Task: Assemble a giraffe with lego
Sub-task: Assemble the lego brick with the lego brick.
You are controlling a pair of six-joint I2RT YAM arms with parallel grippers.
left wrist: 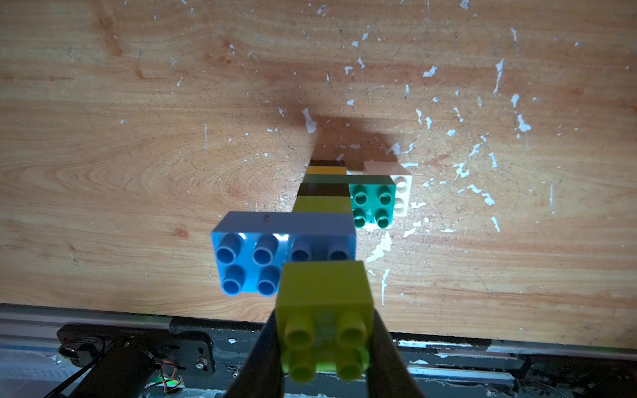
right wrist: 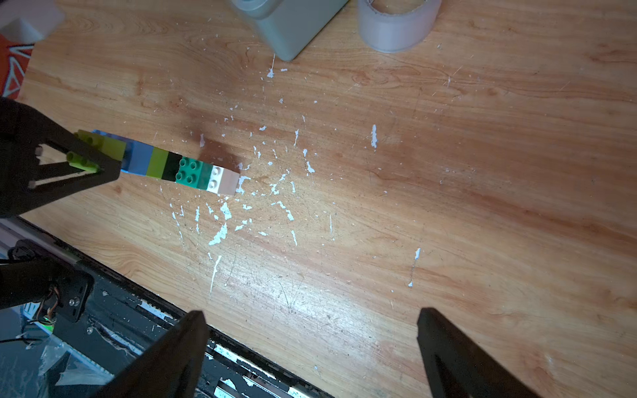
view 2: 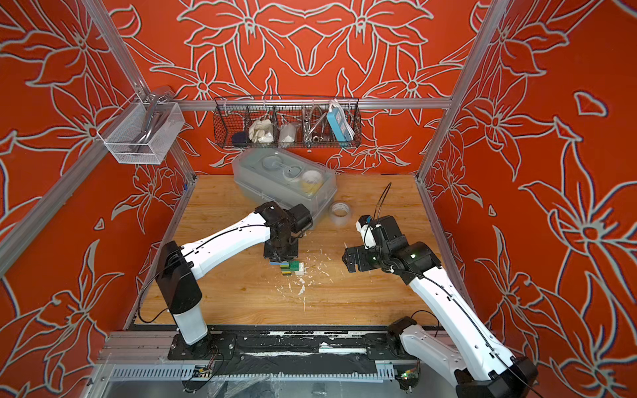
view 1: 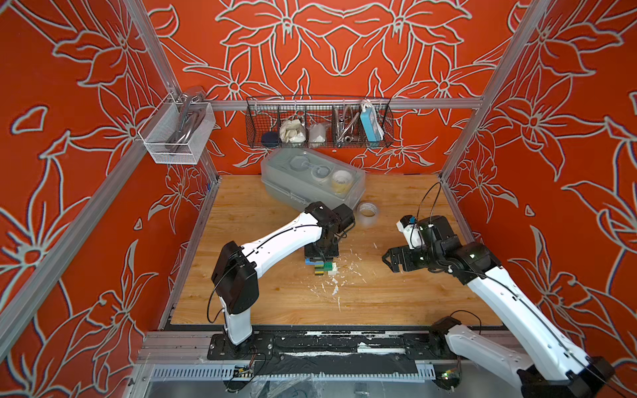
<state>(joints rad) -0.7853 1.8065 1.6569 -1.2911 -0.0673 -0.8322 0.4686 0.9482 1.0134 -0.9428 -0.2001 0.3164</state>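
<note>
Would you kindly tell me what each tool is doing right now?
Left tool: closed on the lime brick atop the giraffe.
Right tool: open, holding nothing.

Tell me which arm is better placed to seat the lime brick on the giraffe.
Left. The left gripper is shut on the lime brick atop the giraffe; the right gripper is open, empty, off to the side.

Scratched wooden table [view 1: 379,293] carries the giraffe [view 1: 325,268], a clear box [view 1: 303,186] and a tape roll [view 1: 367,214]
</note>
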